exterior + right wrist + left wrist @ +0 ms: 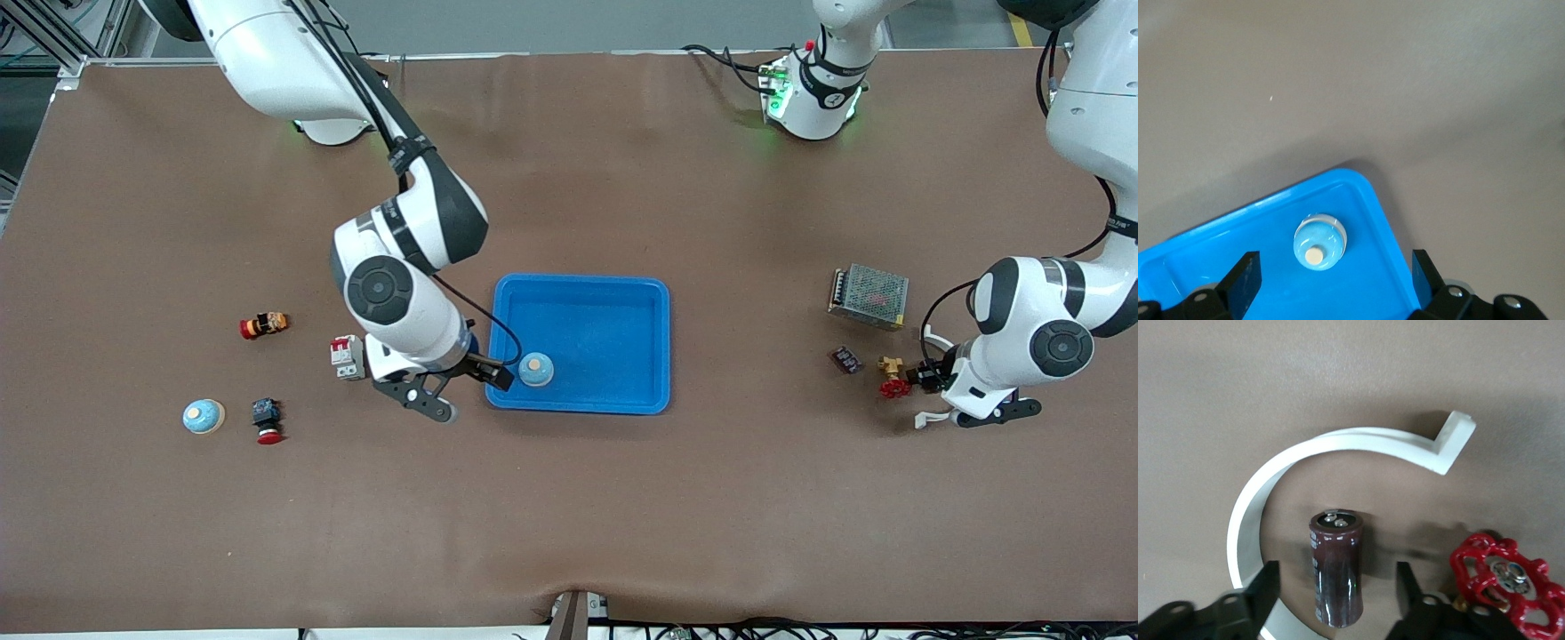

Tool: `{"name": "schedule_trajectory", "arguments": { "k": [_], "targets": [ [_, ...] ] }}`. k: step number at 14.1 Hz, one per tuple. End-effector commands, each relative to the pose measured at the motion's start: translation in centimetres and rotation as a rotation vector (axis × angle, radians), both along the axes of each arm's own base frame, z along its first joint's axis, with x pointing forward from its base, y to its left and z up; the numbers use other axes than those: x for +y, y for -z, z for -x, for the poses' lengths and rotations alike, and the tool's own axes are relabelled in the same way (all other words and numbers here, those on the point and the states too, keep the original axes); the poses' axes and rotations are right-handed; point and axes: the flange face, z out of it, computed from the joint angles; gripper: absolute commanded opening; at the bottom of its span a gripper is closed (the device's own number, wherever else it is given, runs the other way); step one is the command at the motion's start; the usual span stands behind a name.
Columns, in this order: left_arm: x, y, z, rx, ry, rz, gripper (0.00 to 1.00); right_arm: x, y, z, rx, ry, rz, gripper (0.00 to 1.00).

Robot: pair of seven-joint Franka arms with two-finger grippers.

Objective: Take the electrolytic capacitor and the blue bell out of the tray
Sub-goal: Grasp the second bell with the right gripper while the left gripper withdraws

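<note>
Blue bell (536, 369) in tray (613, 293) — corner

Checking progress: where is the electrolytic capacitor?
The capacitor lies on its side on the table between the open left gripper's fingers, beside the red valve, at the left arm's end.

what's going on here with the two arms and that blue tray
The capacitor is already out of the tray: it lies on its side on the table between the open fingers of the left claw, beside a red valve and a white curved piece. The right claw hangs open over the tray's corner above the blue bell, which is still inside. A second bell sits on the table toward the right arm's end.
</note>
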Motion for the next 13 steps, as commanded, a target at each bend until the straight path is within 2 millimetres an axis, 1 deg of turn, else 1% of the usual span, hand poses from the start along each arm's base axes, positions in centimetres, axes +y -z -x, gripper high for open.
{"name": "schedule_trajectory", "arguments": {
  "k": [1,3,5,7,9,13],
  "targets": [
    [0.0,-2.3,-0.4,-0.019,0.016,-0.015,1.0,1.7,0.2,1.0,-0.003,-0.001,0.007,1.0],
    [-1.4,-4.1,-0.9,-0.04,0.034,-0.011,1.0,3.1,1.2,1.9,0.005,-0.022,0.012,1.0],
    [-2.4,-6.4,-1.2,-0.05,0.03,-0.004,1.0,3.8,1.5,2.1,-0.008,-0.012,0.005,1.0],
    [-3.7,-8.7,-1.5,-0.06,0.016,0.019,1.0,5.3,2.9,2.6,-0.024,-0.001,-0.003,1.0],
    [-5.0,-10.9,-1.7,-0.056,0.017,0.027,1.0,5.9,4.1,2.9,-0.031,-0.01,0.002,1.0],
    [-6.5,-15.4,-1.6,-0.039,-0.004,0.048,1.0,6.0,5.1,2.9,-0.039,-0.026,0.024,1.0]
  ]
}}
